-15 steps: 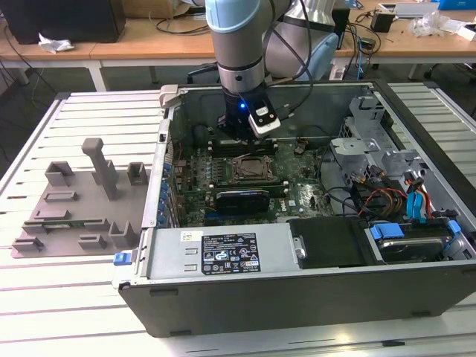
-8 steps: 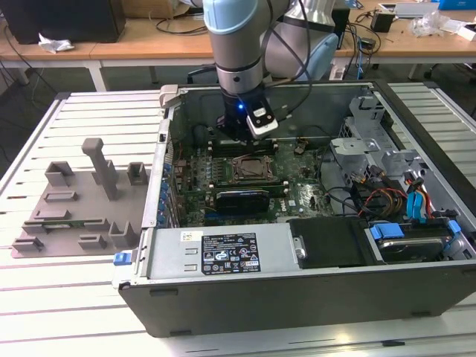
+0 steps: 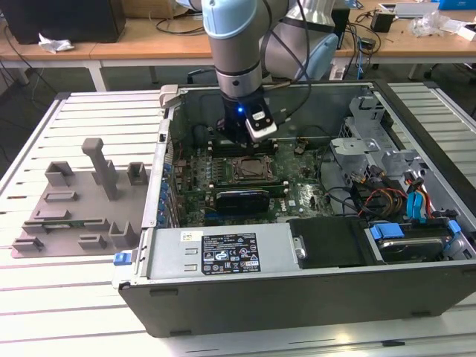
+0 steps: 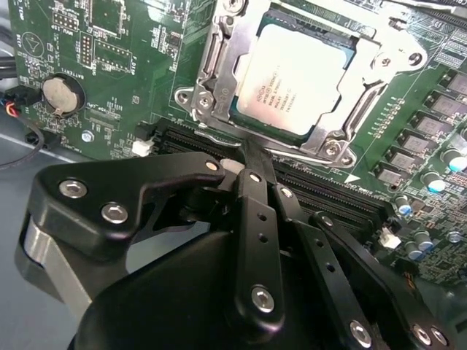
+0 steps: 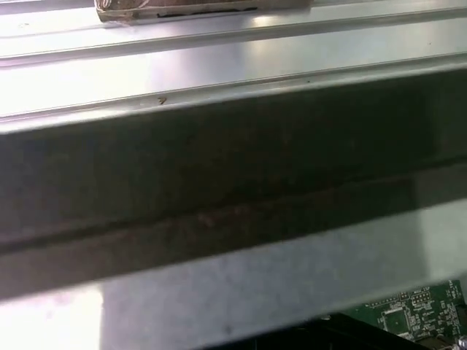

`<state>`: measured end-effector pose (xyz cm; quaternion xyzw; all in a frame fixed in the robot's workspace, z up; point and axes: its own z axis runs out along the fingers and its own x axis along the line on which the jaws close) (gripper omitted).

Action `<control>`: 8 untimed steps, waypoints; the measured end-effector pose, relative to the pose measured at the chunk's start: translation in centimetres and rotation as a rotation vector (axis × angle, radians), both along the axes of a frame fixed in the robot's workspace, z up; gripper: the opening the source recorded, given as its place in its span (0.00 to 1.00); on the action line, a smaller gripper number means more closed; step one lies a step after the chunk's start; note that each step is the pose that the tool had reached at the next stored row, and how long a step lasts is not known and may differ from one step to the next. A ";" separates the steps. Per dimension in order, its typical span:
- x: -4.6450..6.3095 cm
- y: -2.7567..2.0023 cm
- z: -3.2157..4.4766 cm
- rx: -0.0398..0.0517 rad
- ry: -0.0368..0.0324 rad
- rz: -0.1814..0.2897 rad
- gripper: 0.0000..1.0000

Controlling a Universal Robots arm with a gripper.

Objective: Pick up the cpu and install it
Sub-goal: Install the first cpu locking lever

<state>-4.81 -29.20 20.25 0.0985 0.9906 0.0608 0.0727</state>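
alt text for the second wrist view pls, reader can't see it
The cpu, silver-topped, sits inside the metal socket frame on the green motherboard. The black gripper fills the foreground beside the socket, apart from the chip and holding nothing. A round coin battery sits on the board away from the socket.

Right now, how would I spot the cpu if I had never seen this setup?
Find the open computer case on the slatted table, then the green motherboard inside it. Near the board's middle sits a metal socket frame, and the cpu lies flat inside it: a square, shiny silver-grey plate, unlike the green board and dark slots around it.
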 end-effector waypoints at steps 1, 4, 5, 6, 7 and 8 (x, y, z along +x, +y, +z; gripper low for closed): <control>0.0 -0.04 -0.06 -0.0004 -0.0002 -0.001 0.11; 0.0 -0.15 -0.19 -0.0011 -0.0011 -0.003 0.11; 0.0 -0.18 -0.23 -0.0014 -0.0014 -0.004 0.11; 0.0 -0.22 -0.28 -0.0016 -0.0018 -0.004 0.11; 0.0 -0.23 -0.33 -0.0012 -0.0021 -0.005 0.11; 0.0 -0.23 -0.37 -0.0014 -0.0022 -0.005 0.11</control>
